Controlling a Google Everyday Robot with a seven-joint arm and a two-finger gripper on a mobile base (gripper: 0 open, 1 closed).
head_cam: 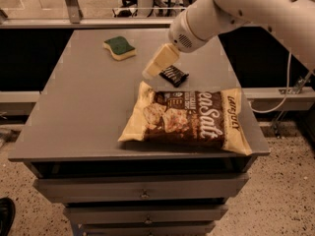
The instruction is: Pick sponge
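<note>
The sponge (119,47), dark green on top over pale yellow foam, lies flat on the far left part of the grey table top (83,107). My gripper (149,73) hangs from the white arm that comes in from the upper right. It is above the table, to the right of the sponge and a little nearer to me, and does not touch it. It holds nothing that I can see.
A black candy-bar wrapper (174,75) lies just right of the gripper. A large yellow-and-brown chip bag (189,121) lies at the front right, reaching the table's edge. Drawers (142,191) sit under the top. A black shoe (6,215) is on the floor at the lower left.
</note>
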